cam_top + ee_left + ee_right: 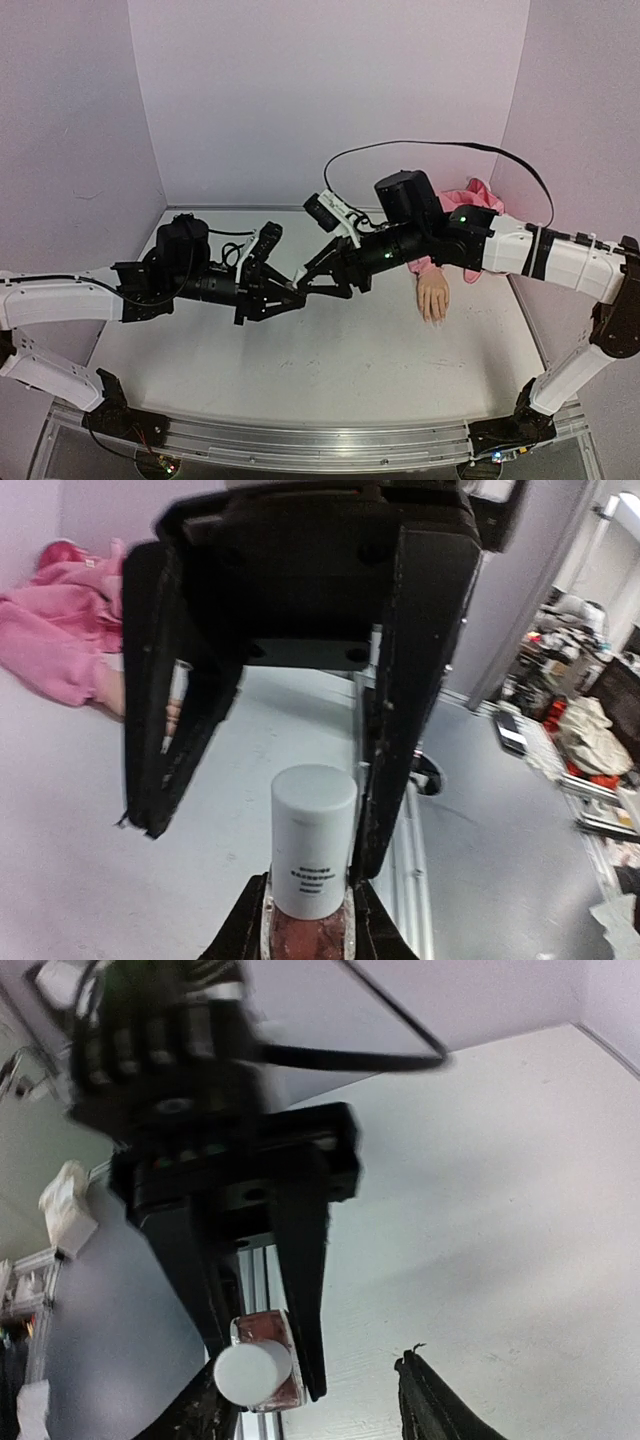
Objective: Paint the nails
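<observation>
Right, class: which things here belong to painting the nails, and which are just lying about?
Belong to the job:
polish bottle with white cap, held in the left gripper
open right gripper around that cap
mannequin hand, for its nails

Just lying about:
pink sleeve
black cable
background room clutter

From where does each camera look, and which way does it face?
Top external: above and behind the robot, facing down onto the table; left arm and right arm show.
Left wrist: on the left end effector, facing the bottle it grips and the open right end effector.
Right wrist: on the right arm, facing the left end effector head-on; own fingertips at bottom.
Shared: both wrist views show the white cap.
</observation>
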